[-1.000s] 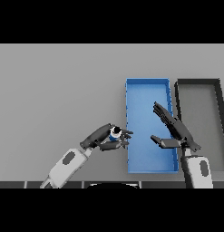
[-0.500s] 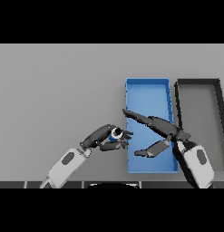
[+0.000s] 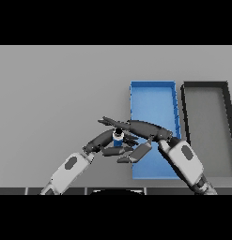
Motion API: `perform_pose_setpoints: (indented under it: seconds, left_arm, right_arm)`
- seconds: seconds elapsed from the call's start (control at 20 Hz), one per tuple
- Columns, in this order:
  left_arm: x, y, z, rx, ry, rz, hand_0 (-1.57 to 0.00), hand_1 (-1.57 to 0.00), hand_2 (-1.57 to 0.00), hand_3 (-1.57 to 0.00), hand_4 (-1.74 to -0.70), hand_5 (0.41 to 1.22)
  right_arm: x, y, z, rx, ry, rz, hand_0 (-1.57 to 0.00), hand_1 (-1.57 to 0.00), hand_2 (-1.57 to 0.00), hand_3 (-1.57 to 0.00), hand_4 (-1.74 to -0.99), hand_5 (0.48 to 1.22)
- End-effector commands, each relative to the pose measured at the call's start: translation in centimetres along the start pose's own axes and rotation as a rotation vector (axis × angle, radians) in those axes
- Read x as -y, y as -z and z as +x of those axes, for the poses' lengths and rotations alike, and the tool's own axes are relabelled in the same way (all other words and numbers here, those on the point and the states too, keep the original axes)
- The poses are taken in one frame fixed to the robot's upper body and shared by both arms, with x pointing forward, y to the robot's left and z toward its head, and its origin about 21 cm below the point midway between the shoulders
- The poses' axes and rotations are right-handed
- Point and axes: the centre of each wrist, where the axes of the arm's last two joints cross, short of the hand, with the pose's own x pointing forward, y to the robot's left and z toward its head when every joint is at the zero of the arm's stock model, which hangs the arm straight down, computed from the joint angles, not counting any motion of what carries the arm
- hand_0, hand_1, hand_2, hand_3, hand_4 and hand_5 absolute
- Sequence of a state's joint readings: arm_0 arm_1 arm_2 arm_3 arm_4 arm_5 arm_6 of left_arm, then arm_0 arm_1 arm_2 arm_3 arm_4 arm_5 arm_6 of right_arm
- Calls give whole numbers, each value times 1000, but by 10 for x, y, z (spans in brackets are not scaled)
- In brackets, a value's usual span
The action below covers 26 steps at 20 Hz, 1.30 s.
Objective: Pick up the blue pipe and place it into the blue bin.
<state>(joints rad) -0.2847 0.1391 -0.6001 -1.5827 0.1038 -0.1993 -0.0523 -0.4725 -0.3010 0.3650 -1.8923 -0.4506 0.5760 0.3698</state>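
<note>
The blue pipe (image 3: pixel 118 140) is upright, its dark ring-shaped end facing up, just left of the blue bin (image 3: pixel 152 85). My left hand (image 3: pixel 104 140) comes in from the lower left and has its fingers and thumb curled round the pipe. My right hand (image 3: pixel 146 128) reaches leftward from over the blue bin. It is open, its straight fingers stretch across the far side of the pipe, and its thumb lies below, near the left hand's fingers. Whether the pipe rests on the table or is lifted I cannot tell.
A dark grey bin (image 3: pixel 204 86) stands right of the blue bin, side by side with it. The grey table (image 3: pixel 56 93) stretches to the left and back.
My right hand has swung left from over the blue bin to the pipe, its fingers now across it. My left hand and the pipe have stayed in place.
</note>
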Motion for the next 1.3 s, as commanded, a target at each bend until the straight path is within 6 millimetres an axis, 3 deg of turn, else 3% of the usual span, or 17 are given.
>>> perform_pose_setpoints:
  seconds: [0.0, 0.1, 0.15, 0.2, 0.25, 0.3, 0.4, 0.45, 0.5, 0.6, 0.7, 0.85, 1.0, 1.05, 1.1, 1.25]
  left_arm:
    - [2, -1, -1, -6, -7, -3, -1571, -1571, -1571, -1550, -1499, 1221]
    - [2, 2, -1, -13, 2, 8, -1571, -1571, -1571, -1557, -1473, 1221]
    - [0, 4, 0, -16, -5, 12, -1571, -1571, -1571, -1560, -1525, 1221]
    - [3, 4, -1, -20, -1, 8, -1571, -1571, -1571, -1284, -1568, 1221]
    - [3, 4, -2, -74, 48, 12, -1571, -1571, -1571, -1190, -1603, 1221]
    - [2, 4, 0, -104, 103, -4, -1571, -1527, -1571, -1119, -1630, 1221]
    - [2, 2, 5, -62, 100, 6, -1571, -1543, -1571, -1211, -1665, 1221]
    - [2, 1, 4, -48, 83, 12, -1571, -1548, -1571, -1283, -1680, 1221]
    - [3, 2, 4, -18, 53, 10, -1571, -1553, -1571, -1340, -1692, 1221]
    - [6, 3, 4, 9, 7, 19, -1571, -1559, -1571, -1423, -1710, 1221]
    - [3, 4, 5, 7, 2, 22, -1571, -1564, -1571, -1477, -1720, 1221]
    - [0, 4, 5, -20, 19, 19, -1571, -1567, -1571, -1523, -1727, 1221]
    - [-2, 4, 4, -17, 26, 4, -1571, -1569, -1571, -1546, -1729, 1221]
    - [-2, 1, 4, -3, 20, 3, -1571, -1569, -1571, -1442, -1724, 1221]
    - [-3, 0, 5, 7, 41, 5, -1569, -1513, -1458, -1468, -1656, 1221]
    - [-3, -1, 5, -22, 97, -30, -836, -793, -760, -770, -1320, 1221]
  right_arm:
    - [-2, 7, -2, -3, 4, 8, 1, 1, 1, 1, -1208, 506]
    - [0, 16, -3, -25, 16, 38, 1, 1, -9, 1, -1210, 498]
    - [1, 21, -2, -25, 15, 47, -17, -34, -54, -26, -1236, 493]
    - [4, 23, -2, -22, 10, 60, -107, -140, -160, -116, -1291, 483]
    - [6, 28, -2, -23, 2, 67, -264, -299, -308, -252, -1348, 477]
    - [2, 34, 1, -17, -5, 90, -475, -487, -492, -516, -1365, 477]
    - [0, 42, 3, 42, 15, 106, -869, -877, -881, -775, -1486, 516]
    - [0, 44, 4, 42, 26, 107, -1010, -1016, -1019, -880, -1527, 570]
    - [-1, 44, 1, 31, 49, 108, -1122, -1127, -1129, -1018, -1498, 638]
    - [-3, 48, -1, 55, 69, 103, -1284, -1287, -1288, -1217, -1457, 848]
    - [-4, 46, 0, 79, 24, 108, -1387, -1389, -1390, -1344, -1438, 982]
    - [-4, 44, -2, 91, -18, 136, -1477, -1478, -1478, -1455, -1445, 1099]
    - [-7, 42, -4, 110, 45, 133, -1523, -1523, -1524, -1512, -1470, 1158]
    - [-7, 42, -3, 117, 47, 133, -1532, -1533, -1533, -1523, -1475, 1171]
    - [-7, 42, -1, 120, 43, 130, -1540, -1540, -1541, -1533, -1478, 1181]
    - [-10, 42, 2, 105, 26, 124, -1555, -1555, -1555, -1552, -1484, 1201]
